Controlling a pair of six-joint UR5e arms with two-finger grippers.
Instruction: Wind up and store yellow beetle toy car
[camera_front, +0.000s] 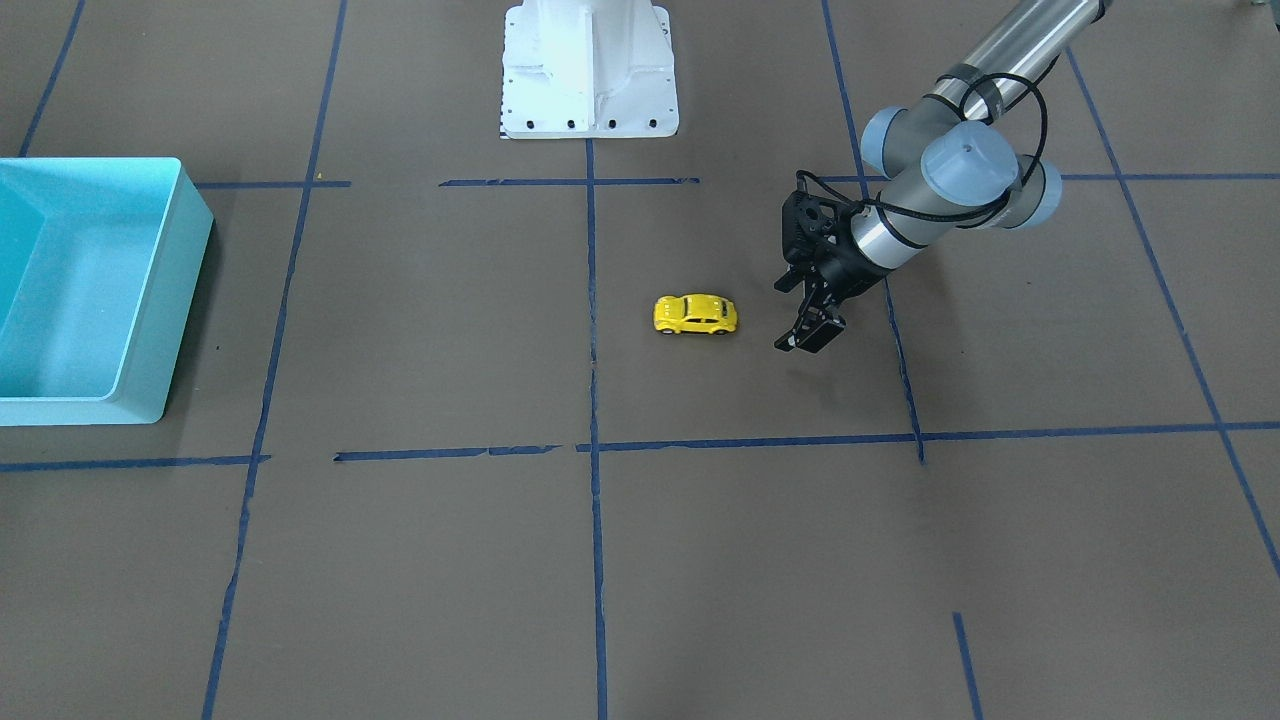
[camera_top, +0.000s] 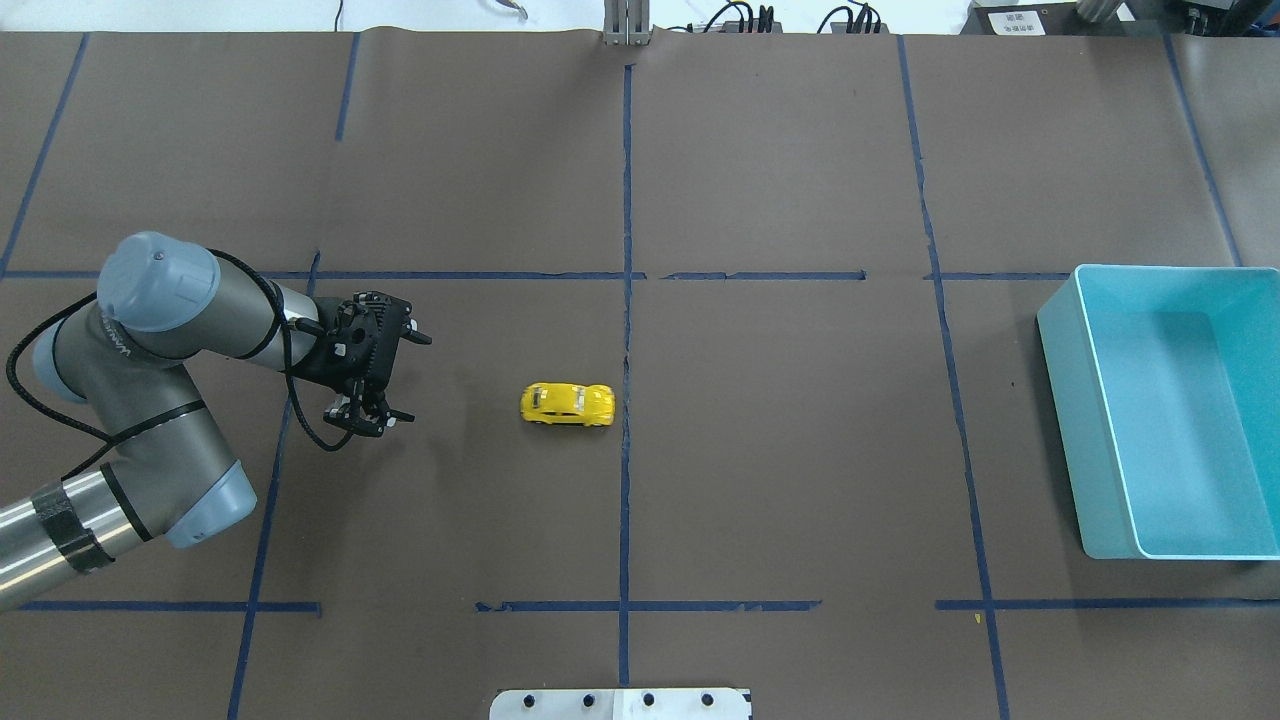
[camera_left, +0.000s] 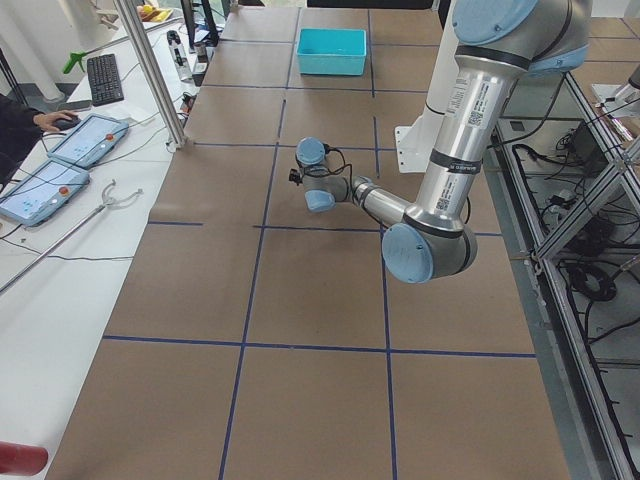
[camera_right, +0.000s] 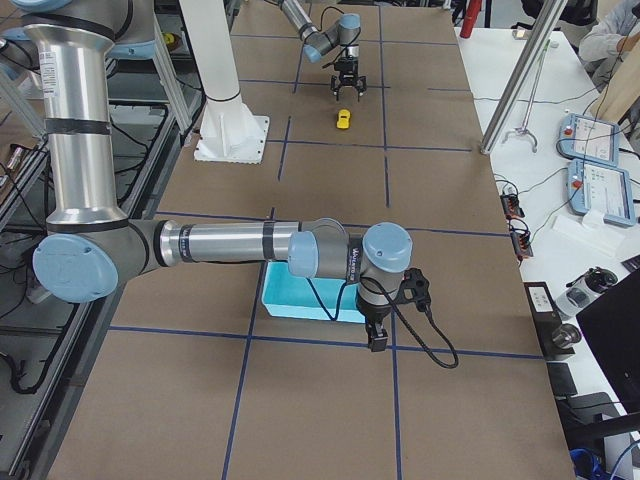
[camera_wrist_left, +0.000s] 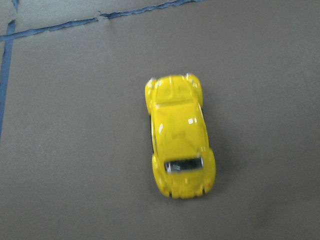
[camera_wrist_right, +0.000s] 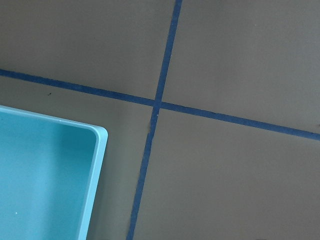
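As the tiny yellow beetle toy car (camera_top: 566, 404) is laid crosswise, one end toward the wide-spread, empty left gripper (camera_top: 368, 422), the right gripper (camera_right: 377, 343) is empty too, though whether it is open cannot be judged.

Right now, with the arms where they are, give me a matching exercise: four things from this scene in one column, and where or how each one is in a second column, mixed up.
Things
1. yellow beetle toy car
2. turquoise bin
3. left gripper
4. right gripper

Places or states
A. far on the robot's right, nothing showing inside
B. on its wheels beside the centre blue tape line
C. just outside a corner of the bin
D. open, apart from the car, on the robot's left of it

Pairs: 1-B, 2-A, 3-D, 4-C
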